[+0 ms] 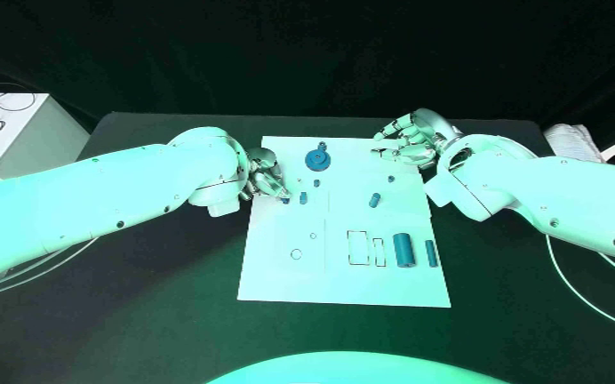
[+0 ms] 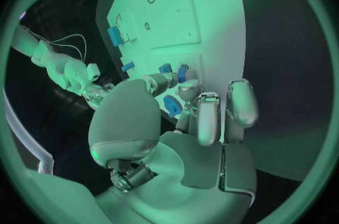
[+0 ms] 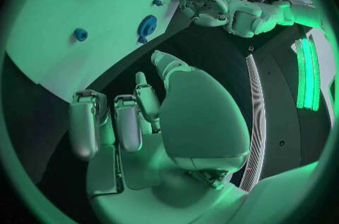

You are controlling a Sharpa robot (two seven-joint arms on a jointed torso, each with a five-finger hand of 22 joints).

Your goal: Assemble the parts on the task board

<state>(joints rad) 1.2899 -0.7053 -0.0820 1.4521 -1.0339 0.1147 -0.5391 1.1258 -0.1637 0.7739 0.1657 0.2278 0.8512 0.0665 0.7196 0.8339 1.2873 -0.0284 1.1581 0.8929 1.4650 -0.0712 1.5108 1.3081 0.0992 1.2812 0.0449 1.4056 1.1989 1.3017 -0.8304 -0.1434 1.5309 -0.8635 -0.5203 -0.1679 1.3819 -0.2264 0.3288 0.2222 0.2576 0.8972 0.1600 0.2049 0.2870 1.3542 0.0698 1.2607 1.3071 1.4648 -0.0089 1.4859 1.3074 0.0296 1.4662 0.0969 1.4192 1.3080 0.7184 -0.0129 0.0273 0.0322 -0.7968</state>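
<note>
The white task board [image 1: 346,268] lies mid-table. A blue round part [image 1: 316,161] sits near its far edge, with small blue pegs [image 1: 304,197] [image 1: 373,198] standing behind the middle. A thick blue cylinder [image 1: 403,249] and a thinner one [image 1: 432,252] lie at the right. My left hand [image 1: 266,180] is over the board's left edge, its fingertips [image 2: 189,88] closed on a small blue peg [image 2: 182,73]. My right hand [image 1: 411,142] hovers at the far right corner with fingers half curled and empty [image 3: 127,122]. The round part [image 3: 147,26] lies to the left of it.
Rectangular slots [image 1: 359,247] and a round hole [image 1: 296,254] mark the board's near half. A white box [image 1: 32,135] stands at the table's far left, and a pale object [image 1: 571,142] lies at the far right edge. Cables trail off the left side.
</note>
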